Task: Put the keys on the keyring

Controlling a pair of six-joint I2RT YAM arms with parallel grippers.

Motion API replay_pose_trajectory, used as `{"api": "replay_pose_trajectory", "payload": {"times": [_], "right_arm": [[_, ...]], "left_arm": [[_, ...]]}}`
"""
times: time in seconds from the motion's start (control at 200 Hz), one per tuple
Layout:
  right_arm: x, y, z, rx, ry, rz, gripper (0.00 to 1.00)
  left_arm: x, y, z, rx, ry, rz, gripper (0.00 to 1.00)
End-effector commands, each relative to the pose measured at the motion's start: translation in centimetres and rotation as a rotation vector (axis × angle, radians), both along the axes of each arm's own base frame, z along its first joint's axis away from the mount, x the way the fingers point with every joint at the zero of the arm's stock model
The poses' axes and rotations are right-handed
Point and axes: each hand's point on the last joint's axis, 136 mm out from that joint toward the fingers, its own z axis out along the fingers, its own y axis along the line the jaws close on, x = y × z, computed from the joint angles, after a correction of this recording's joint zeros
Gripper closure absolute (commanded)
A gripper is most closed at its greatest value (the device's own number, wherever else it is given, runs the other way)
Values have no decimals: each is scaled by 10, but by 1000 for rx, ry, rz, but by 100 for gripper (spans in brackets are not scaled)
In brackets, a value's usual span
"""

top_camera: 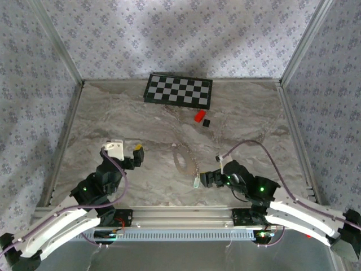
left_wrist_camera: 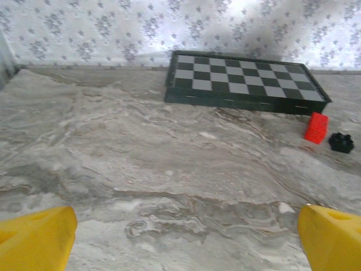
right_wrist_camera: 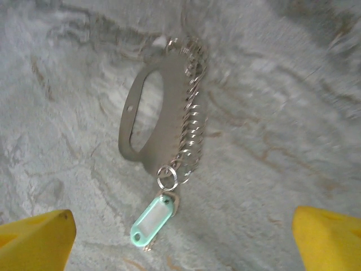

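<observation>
The keyring (right_wrist_camera: 148,116) is a flat grey metal loop with a row of small split rings along one side, lying on the marble table. At its near end a small ring (right_wrist_camera: 167,177) carries a mint-green tag (right_wrist_camera: 151,220) with the keys partly hidden beneath it. I cannot tell whether that ring is linked to the loop. My right gripper (right_wrist_camera: 183,240) is open, its yellow fingertips (right_wrist_camera: 39,237) wide on either side of the tag, touching nothing. From above, the keyring (top_camera: 181,158) and keys (top_camera: 196,182) lie just left of the right gripper (top_camera: 205,179). My left gripper (top_camera: 134,153) stands open over bare table.
A folded chessboard (top_camera: 179,90) lies at the back of the table, with a small red block (top_camera: 199,117) and a small black cube (top_camera: 206,122) just in front of it. Metal rails and patterned walls enclose the table on three sides.
</observation>
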Motion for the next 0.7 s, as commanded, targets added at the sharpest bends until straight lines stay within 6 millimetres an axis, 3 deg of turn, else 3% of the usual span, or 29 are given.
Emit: {"api": "replay_pose_trajectory", "payload": {"times": [0.0, 0.19, 0.31, 0.525, 0.695], "right_arm": [[7, -29, -1, -86, -72, -67, 0], [25, -64, 17, -130, -192, -203, 0], [36, -89, 26, -126, -206, -341, 0], [50, -105, 42, -115, -276, -421, 0], [58, -126, 53, -239, -357, -491, 0]], "left_arm": [[6, 4, -2, 103, -36, 12, 0], [21, 8, -17, 301, -27, 36, 0], [32, 21, -23, 390, 6, 124, 0], [47, 47, -32, 510, 37, 255, 0], [50, 66, -46, 485, 33, 327, 1]]}}
